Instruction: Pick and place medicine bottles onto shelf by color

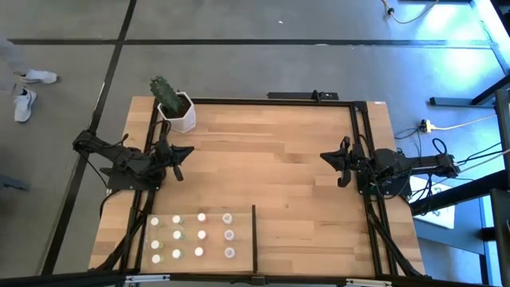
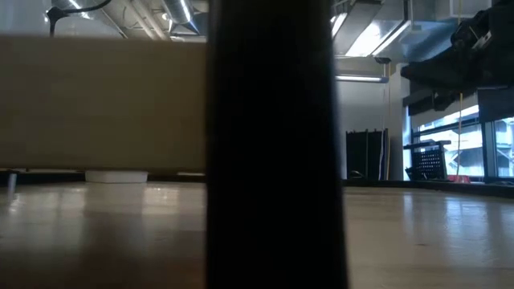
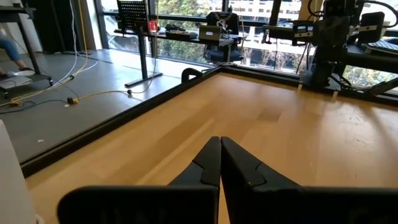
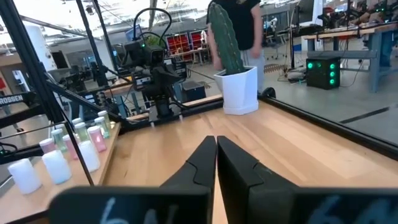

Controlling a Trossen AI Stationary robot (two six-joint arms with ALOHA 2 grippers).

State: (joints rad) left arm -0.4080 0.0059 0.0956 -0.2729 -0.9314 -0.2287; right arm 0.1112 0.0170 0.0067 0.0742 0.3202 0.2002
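Several tiny white-capped medicine bottles stand in rows on the pale wooden shelf at the table's near left, edged on its right by a thin black divider. In the right wrist view the bottles show white, pink and pale green. My left gripper is shut and holds nothing, pulled back at the table's left edge, well beyond the shelf's far end. My right gripper is shut and holds nothing at the table's right edge. Both sets of fingers are closed together over bare wood.
A white hexagonal pot with a cactus stands at the table's far left corner. A black frame runs round the tabletop. In the low view the divider fills the middle. A person stands beyond the table behind the cactus.
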